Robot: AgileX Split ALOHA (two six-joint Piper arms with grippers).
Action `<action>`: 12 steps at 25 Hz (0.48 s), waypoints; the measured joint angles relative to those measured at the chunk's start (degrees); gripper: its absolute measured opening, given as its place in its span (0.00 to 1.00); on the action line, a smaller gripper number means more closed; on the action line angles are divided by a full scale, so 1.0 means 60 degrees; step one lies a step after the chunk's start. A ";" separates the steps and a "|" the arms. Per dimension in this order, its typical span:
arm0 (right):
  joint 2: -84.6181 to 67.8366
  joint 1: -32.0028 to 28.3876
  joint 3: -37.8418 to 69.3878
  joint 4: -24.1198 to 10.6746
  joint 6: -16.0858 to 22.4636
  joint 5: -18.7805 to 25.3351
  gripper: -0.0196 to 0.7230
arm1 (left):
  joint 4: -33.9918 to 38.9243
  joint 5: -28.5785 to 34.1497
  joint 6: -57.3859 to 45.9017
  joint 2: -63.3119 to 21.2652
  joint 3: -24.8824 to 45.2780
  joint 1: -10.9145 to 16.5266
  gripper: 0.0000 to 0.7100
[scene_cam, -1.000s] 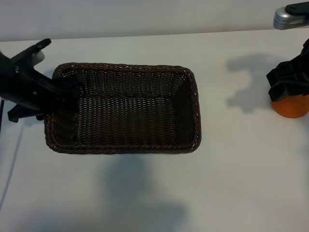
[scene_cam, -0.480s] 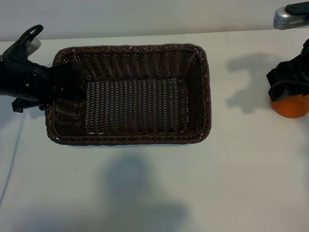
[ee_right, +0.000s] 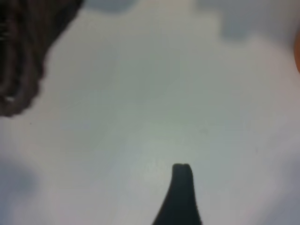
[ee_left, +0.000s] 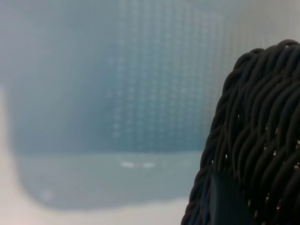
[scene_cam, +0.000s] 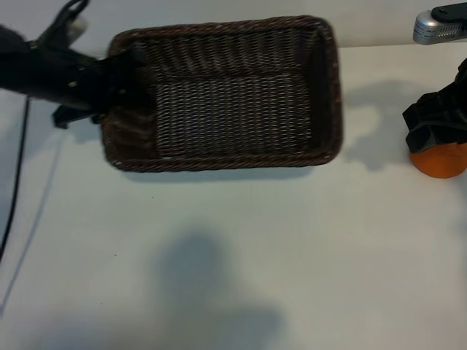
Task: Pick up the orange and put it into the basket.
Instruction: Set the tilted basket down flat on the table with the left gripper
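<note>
The left pincer [scene_cam: 120, 76], clamped on the basket [scene_cam: 226, 95] rim, carries it toward the orange [scene_cam: 440, 160] beneath the open right pincer [scene_cam: 438, 135], which stays still.

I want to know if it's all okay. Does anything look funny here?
No, nothing looks wrong. The left gripper holds the basket by its rim, tilted over the table's far edge, while the orange sits far off under the right gripper.

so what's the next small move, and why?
Probably set the dark-brown woven wicker basket down nearer the small round orange fruit: the left tool grips the basket's left rim, and the fruit sits outside on the white table under the right tool.
</note>
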 joint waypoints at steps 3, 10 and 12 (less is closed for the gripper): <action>0.0000 0.0000 0.0000 0.0000 0.0000 0.0000 0.82 | -0.0009 -0.0021 -0.0335 0.0675 -0.0497 -0.0531 0.46; 0.0000 0.0000 0.0000 0.0000 0.0000 0.0000 0.82 | 0.0013 -0.0290 -0.0697 0.2036 -0.0756 -0.1192 0.46; 0.0000 0.0000 0.0000 0.0000 0.0000 0.0000 0.82 | 0.0098 -0.0271 -0.0728 0.2265 -0.0756 -0.1217 0.46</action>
